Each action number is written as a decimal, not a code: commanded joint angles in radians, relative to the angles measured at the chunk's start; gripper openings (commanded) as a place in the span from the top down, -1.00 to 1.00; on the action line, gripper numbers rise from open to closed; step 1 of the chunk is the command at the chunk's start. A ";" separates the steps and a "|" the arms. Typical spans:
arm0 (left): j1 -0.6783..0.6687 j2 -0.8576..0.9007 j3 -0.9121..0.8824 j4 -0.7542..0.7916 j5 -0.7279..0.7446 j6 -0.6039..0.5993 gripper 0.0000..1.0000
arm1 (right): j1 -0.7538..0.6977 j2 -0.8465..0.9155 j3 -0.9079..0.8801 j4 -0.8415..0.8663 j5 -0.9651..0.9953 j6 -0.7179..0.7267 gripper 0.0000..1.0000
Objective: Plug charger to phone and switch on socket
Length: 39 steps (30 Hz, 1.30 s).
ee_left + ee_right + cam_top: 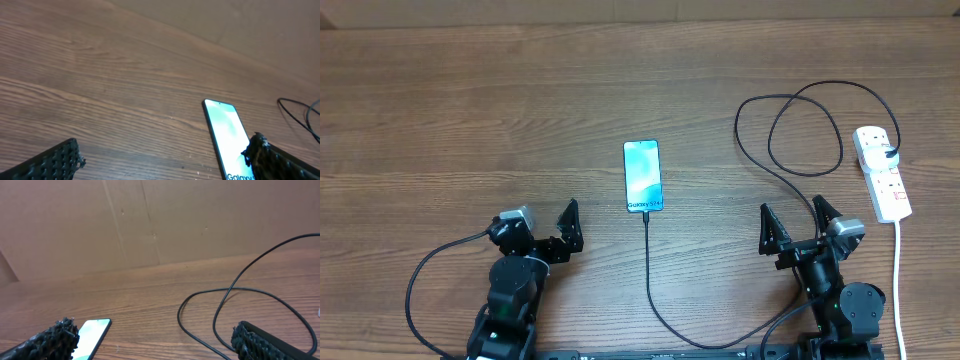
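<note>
Looking down, I see both jaws spread wide and released: the left gripper (545, 218) sits near-left of the phone (642, 176), the right gripper (795, 215) near-right. The charger (647, 250) loops between the right gripper and the socket (882, 173), then crosses the table (470, 120) to the phone's near end.

Slim rectangular blue-screened smartphone (642, 176) lies centre on the brown wooden worktop (470, 120). Long white power strip (882, 175) lies well to its right. Thin black cable (647, 260) loops just left of the power strip and meets the smartphone's near end.
</note>
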 commanded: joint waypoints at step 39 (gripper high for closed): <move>0.038 -0.603 -0.003 -0.366 -0.024 0.208 -0.99 | 0.007 -0.012 -0.011 0.005 0.006 -0.005 -1.00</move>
